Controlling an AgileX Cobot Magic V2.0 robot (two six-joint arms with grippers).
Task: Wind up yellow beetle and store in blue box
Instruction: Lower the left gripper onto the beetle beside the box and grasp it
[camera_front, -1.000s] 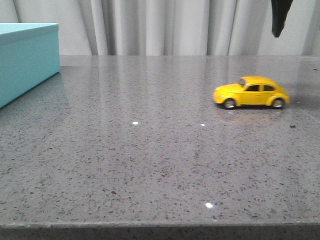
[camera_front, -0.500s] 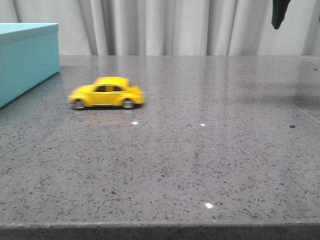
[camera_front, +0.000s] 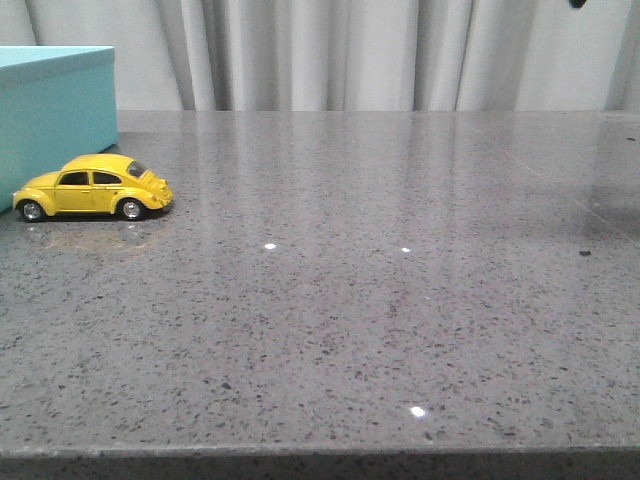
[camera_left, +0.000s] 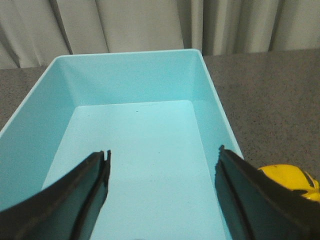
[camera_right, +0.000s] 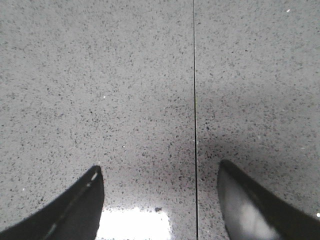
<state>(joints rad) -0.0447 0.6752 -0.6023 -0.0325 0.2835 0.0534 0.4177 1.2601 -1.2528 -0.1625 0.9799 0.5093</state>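
The yellow beetle (camera_front: 92, 188) stands on its wheels at the far left of the table, its left end against the side wall of the blue box (camera_front: 55, 110). In the left wrist view the box (camera_left: 130, 75) is open, without a lid, and empty inside. A bit of the beetle (camera_left: 292, 180) shows just outside its wall. My left gripper (camera_left: 163, 150) is open and empty above the box's inside. My right gripper (camera_right: 159, 166) is open and empty above bare table. Only a dark tip of it (camera_front: 578, 3) shows at the front view's top edge.
The grey speckled table (camera_front: 350, 300) runs from its front edge at the bottom of the front view to a pale curtain (camera_front: 350, 50) behind. A thin dark seam (camera_right: 194, 100) crosses the tabletop under the right gripper.
The beetle has rolled from the right side of the table across to the left and stopped at the box. The right gripper has risen almost out of the front view.
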